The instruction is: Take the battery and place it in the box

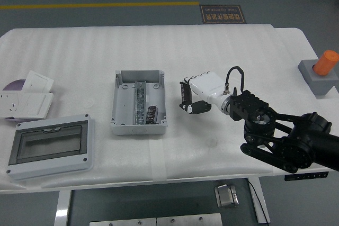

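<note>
An open grey box (pixel 139 102) sits in the middle of the table with a metal rail down its centre and one dark battery (pixel 152 114) lying inside at its lower right. My right hand (pixel 192 97) comes in from the lower right, white-backed with black fingers. It is shut on a second black battery (pixel 184 94), held upright just above the table, a little right of the box's right wall. The left arm is out of view.
A grey lid with a dark window (pixel 48 146) lies at the front left. White switch plates (pixel 27 98) lie at the far left. A grey block with an orange cylinder (pixel 321 71) stands at the right edge.
</note>
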You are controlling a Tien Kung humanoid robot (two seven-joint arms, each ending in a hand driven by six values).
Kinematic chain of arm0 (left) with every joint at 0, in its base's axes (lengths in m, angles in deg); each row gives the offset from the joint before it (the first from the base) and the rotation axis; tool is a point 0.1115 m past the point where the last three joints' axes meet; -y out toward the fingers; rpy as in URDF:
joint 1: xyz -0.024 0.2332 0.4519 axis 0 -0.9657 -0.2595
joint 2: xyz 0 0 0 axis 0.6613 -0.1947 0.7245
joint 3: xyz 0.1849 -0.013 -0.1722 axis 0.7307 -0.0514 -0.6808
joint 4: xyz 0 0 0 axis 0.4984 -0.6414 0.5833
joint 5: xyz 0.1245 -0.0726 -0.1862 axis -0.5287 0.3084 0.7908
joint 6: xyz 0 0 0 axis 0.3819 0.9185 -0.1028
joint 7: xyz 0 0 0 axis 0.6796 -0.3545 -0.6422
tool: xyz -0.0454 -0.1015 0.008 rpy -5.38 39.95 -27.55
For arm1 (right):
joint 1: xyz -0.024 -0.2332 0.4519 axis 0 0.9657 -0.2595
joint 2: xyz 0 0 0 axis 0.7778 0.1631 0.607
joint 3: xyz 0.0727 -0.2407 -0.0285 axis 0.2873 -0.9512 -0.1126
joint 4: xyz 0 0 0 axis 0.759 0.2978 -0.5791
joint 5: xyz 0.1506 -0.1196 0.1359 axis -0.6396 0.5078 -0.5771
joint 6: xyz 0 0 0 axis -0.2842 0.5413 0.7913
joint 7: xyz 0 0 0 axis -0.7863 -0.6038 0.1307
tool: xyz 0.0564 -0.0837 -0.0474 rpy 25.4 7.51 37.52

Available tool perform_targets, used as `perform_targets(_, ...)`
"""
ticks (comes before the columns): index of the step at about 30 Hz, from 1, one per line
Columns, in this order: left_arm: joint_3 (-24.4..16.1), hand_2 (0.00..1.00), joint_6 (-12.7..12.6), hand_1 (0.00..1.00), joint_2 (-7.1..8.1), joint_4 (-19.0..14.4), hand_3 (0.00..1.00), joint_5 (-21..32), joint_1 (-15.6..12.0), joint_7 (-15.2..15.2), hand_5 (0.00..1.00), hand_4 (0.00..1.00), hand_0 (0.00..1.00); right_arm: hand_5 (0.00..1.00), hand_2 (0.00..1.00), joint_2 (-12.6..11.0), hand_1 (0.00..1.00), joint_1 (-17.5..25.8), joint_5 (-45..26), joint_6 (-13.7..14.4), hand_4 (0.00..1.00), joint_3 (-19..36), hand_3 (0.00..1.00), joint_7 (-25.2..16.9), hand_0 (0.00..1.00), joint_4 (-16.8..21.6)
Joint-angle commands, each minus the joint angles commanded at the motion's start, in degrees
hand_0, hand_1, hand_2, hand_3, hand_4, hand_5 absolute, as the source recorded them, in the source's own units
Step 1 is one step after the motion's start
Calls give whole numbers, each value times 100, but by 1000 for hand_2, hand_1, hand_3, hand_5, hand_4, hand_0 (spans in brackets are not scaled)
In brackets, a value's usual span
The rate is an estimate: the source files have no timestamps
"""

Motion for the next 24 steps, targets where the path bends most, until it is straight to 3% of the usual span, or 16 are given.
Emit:
perform_targets(5,64,562,12,663,-13,23,617,31,-44,13,512,729,637,352,649,187,655,110,237,211,414,464,714,142,662,212)
perform_targets(11,120,563,25,663,12,38,619,69,-54,29,524,733,637,375,647,560,655,186,9,350,431,459,714,229,664,213)
perform_targets(12,120,563,24,663,19,38,619,71,-51,29,525,735,637,584,739,631,740,197,-5,350,677,432,801,256,734,186)
perform_targets(17,101,563,19,663,36,25,619,56,-53,28,525,735,637,584,739,938,740,310,-20,347,677,345,801,326,734,53)
perform_targets(18,99,561,18,663,38,24,618,55,-58,29,526,740,637,671,998,973,998,333,-21,349,785,340,998,331,998,34)
perform_targets(23,116,561,17,663,44,27,618,71,-85,31,526,740,637,671,998,1033,998,426,-71,344,785,331,998,330,998,-43)
perform_targets(24,116,561,16,663,44,28,617,74,-87,31,524,740,637,698,998,1033,998,441,-80,343,842,334,998,326,998,-54)
